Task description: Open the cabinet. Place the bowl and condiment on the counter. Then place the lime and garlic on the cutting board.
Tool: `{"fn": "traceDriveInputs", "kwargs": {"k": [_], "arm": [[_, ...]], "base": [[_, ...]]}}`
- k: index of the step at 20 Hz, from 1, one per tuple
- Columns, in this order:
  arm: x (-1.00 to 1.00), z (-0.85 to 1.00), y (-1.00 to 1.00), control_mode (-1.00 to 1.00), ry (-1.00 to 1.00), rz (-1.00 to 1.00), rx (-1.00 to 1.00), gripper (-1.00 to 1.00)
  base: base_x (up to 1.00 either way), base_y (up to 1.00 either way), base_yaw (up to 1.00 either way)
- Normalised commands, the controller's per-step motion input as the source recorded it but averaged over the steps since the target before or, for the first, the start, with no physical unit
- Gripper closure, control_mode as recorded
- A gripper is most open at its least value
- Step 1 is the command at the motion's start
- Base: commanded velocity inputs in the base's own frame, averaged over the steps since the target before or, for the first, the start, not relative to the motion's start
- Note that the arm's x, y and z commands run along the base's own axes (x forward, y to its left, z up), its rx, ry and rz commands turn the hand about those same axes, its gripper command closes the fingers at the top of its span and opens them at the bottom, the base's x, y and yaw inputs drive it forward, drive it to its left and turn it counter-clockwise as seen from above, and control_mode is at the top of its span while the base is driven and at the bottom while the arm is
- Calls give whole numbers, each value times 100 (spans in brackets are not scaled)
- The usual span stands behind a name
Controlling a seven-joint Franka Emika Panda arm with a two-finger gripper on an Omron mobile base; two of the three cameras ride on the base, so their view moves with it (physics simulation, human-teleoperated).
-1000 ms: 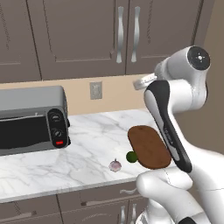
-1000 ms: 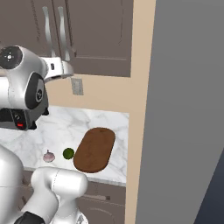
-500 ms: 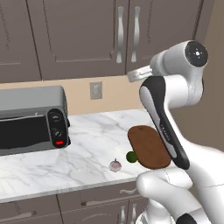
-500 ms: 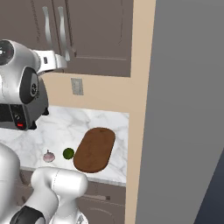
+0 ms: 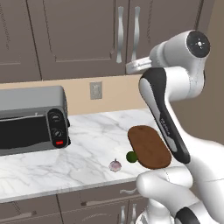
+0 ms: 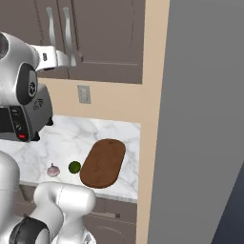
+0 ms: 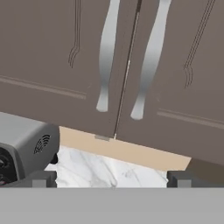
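Observation:
The cabinet [image 5: 83,35] has both panelled doors shut, and its two silver bar handles [image 7: 109,52] hang side by side straight ahead in the hand view. My gripper [image 7: 111,179] is open, level with the doors' lower edge and a little short of them; it is also seen as the gripper [image 5: 130,67] and the gripper [image 6: 70,59]. On the counter [image 5: 87,131] lie the garlic [image 5: 115,165] and the lime [image 5: 131,156], just left of the cutting board [image 5: 148,146]. The bowl and condiment are hidden.
A grey toaster oven [image 5: 30,120] stands on the counter's left part. A wall outlet [image 5: 95,90] sits under the cabinet. A tall grey panel [image 6: 205,119] bounds the counter on the right. Drawers [image 5: 100,201] run below the counter edge.
My hand has risen and moved left, closer to the bottom of the cabinet handles. The things on the counter lie where they were.

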Motion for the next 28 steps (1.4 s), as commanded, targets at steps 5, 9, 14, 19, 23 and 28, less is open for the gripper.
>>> {"fn": "traceDriveInputs", "kwargs": {"k": [5,9,14,19,23,28], "arm": [[0,11,17,-100,-1,-2,0,-100],[0,12,26,-100,0,-4,0,-100],[0,11,17,-100,0,-3,0,-100],[8,9,2,-100,0,-2,2,-100],[17,6,0,-100,-1,0,3,-100],[16,0,0,-100,0,0,4,-100]], "base": [[0,0,0],[0,0,0],[0,0,0],[0,0,0],[0,0,0],[0,0,0]]}}
